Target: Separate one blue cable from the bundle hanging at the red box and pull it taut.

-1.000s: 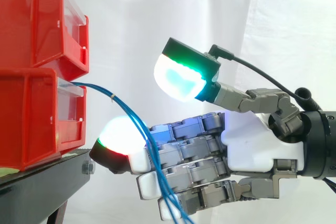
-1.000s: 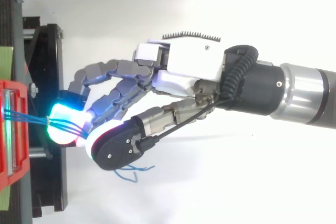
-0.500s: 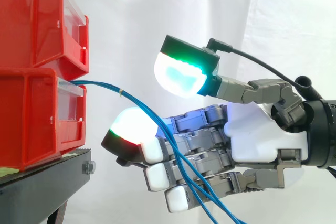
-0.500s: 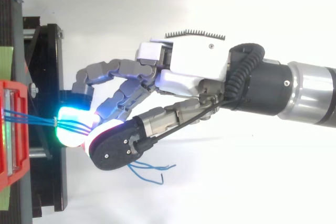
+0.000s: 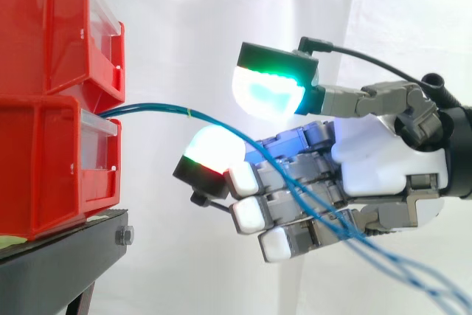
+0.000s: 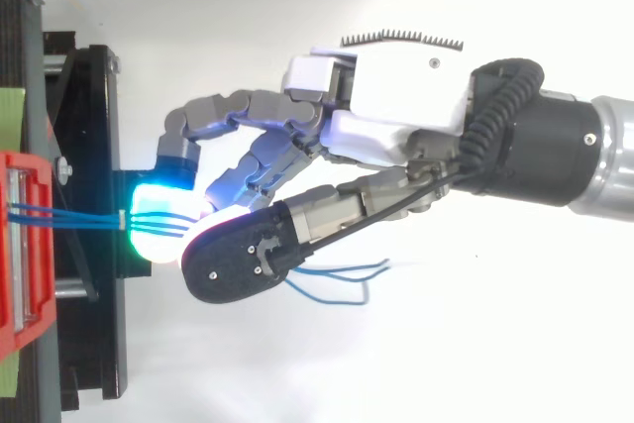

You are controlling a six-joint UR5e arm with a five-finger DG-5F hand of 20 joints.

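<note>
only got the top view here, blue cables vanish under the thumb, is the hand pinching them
Observer: No. From the side, the thumb pad hovers above the blue cables with a clear gap, and the hand is open.
Operator: where do they go past the thumb then
Observer: They pass in front of the straight fingers and slope down toward the lower right edge, fanning apart.
Operator: which bin do they come out of
Observer: The lower red bin of the two stacked, near the top of its front.
</note>
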